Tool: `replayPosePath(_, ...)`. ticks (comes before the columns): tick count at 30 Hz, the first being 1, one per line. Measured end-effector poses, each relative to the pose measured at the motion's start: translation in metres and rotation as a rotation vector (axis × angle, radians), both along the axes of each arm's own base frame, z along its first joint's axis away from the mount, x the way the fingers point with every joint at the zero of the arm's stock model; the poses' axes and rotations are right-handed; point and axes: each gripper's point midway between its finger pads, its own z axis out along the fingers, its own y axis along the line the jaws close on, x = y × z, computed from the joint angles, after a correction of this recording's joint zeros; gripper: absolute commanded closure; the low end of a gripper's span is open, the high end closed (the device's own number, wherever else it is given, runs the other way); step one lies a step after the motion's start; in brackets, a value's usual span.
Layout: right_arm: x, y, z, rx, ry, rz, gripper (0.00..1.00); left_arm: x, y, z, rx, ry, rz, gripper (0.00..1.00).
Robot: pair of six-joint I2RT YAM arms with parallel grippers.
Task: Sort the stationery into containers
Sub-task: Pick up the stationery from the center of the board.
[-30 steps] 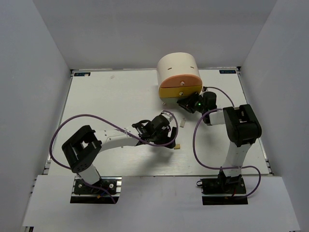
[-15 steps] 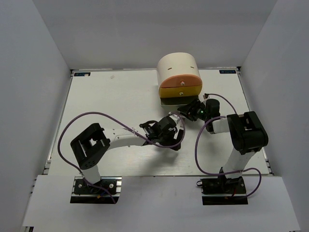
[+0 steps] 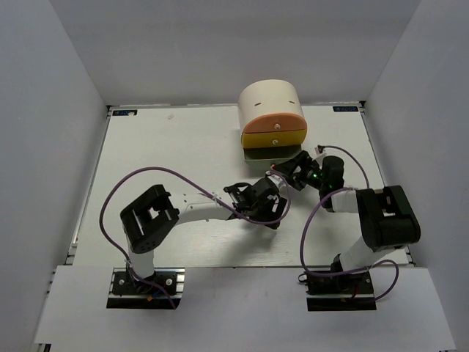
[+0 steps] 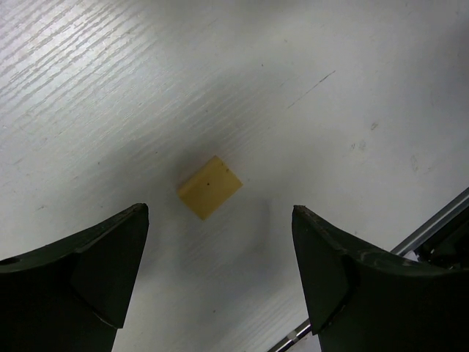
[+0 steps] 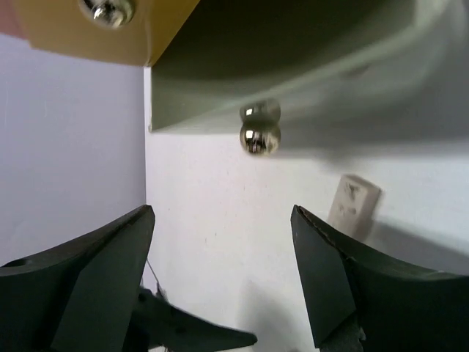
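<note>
In the left wrist view a small tan eraser [image 4: 210, 187] lies on the white table just ahead of my left gripper [image 4: 218, 211], which is open and holds nothing. From above, that gripper [image 3: 270, 209] hides the eraser. The cream organiser [image 3: 270, 99] stands at the back, its green bottom drawer [image 3: 265, 154] pulled out under the orange and yellow ones. My right gripper [image 5: 222, 213] is open and empty, facing the green drawer's metal knob [image 5: 259, 138] from a short distance. A whitish eraser [image 5: 354, 205] lies beside its right finger.
The two grippers are close together in front of the organiser; part of the left arm [image 5: 190, 334] shows at the bottom of the right wrist view. The yellow drawer's front [image 5: 95, 33] is shut above the green one. A purple cable [image 3: 146, 176] loops over the left arm.
My right gripper has opened and backed away from the green drawer's knob, leaving the drawer pulled out. My left gripper has moved right, over the tan eraser.
</note>
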Motion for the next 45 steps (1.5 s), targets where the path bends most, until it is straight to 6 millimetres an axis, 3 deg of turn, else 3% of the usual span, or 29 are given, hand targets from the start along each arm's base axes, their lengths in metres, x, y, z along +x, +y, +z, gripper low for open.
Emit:
replayPosePath(9,-0.031,-0.024,0.012,-0.018,-0.053,-0.01,0.19,-0.002,-0.012,-0.02,0.106,0.024,0.015,0.19)
replayPosePath(20,-0.035,-0.055,0.019,-0.024,-0.087,-0.057,0.19,0.002,-0.013,-0.026,0.157,0.03,0.062,0.53)
replayPosePath(26,-0.035,-0.064,0.023,-0.031,-0.113,-0.049,0.2,0.003,-0.012,-0.024,0.153,0.025,0.083,0.56)
replayPosePath(28,-0.036,-0.065,0.024,-0.04,-0.123,-0.028,0.1,0.003,-0.008,-0.023,0.157,0.013,0.093,0.57)
replayPosePath(32,-0.027,-0.068,0.035,-0.115,-0.187,0.038,0.1,0.006,0.013,-0.007,0.149,-0.022,0.148,0.6)
replayPosePath(36,-0.005,-0.076,0.052,-0.217,-0.263,0.112,0.11,0.029,0.024,0.043,0.058,-0.133,0.243,0.6)
replayPosePath(37,-0.001,-0.078,0.053,-0.237,-0.274,0.143,0.2,0.04,0.024,0.059,0.022,-0.175,0.282,0.6)
replayPosePath(38,0.003,-0.081,0.052,-0.254,-0.279,0.167,0.2,0.048,0.024,0.073,-0.011,-0.199,0.306,0.6)
replayPosePath(41,-0.002,-0.087,0.037,-0.295,-0.262,0.219,0.63,0.076,0.025,0.102,-0.083,-0.271,0.4,0.62)
replayPosePath(42,-0.007,-0.088,0.031,-0.31,-0.253,0.236,0.87,0.084,0.025,0.108,-0.099,-0.287,0.426,0.62)
replayPosePath(43,-0.01,-0.09,0.027,-0.326,-0.251,0.248,0.96,0.092,0.026,0.112,-0.11,-0.302,0.452,0.62)
replayPosePath(45,-0.017,-0.091,0.021,-0.344,-0.24,0.272,1.0,0.109,0.026,0.12,-0.131,-0.33,0.503,0.62)
